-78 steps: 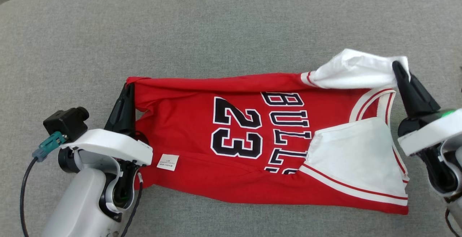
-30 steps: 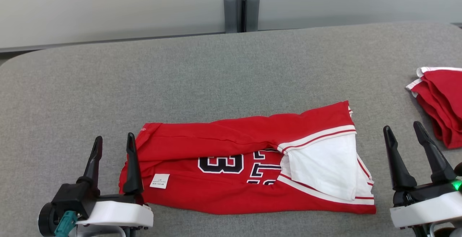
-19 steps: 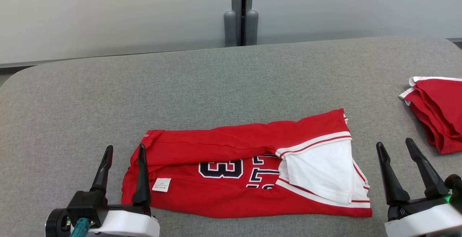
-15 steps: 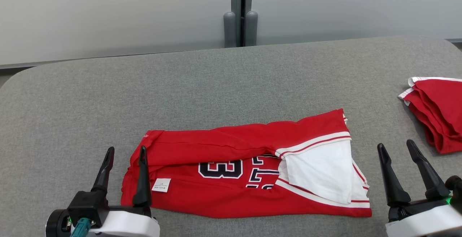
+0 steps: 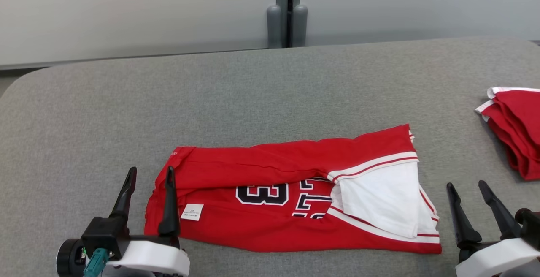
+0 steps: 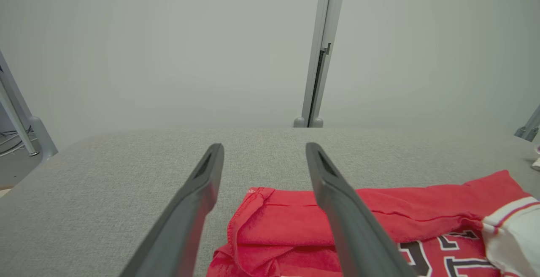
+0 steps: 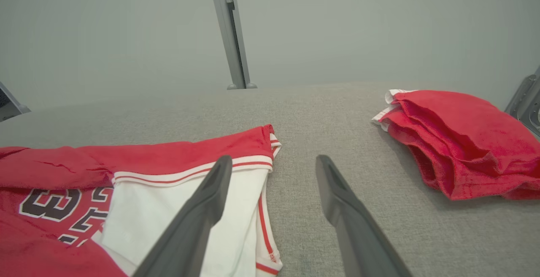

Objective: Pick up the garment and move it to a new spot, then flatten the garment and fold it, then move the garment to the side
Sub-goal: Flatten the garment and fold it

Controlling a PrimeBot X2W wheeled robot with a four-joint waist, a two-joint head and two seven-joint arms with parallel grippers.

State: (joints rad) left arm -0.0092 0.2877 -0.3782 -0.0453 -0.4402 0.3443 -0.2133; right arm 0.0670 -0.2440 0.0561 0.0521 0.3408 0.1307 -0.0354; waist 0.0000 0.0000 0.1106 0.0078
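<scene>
Centre-low in the head view: red garment [image 5: 270,171] lies on grey worktop [image 5: 253,91], folded lengthwise, top edge laid over part of the numerals. White inner panel is exposed at its right end, white label [image 5: 192,212] at its lower left.

Lower left: left hand [image 5: 151,169] open and empty. The finger nearer the garment overlaps its left edge in view; it is above it, not touching.

Lower right: right hand [image 5: 466,184] open, empty, just beside garment's right end, not touching.

Right edge: second red cloth pile [image 5: 514,129], well apart.
</scene>
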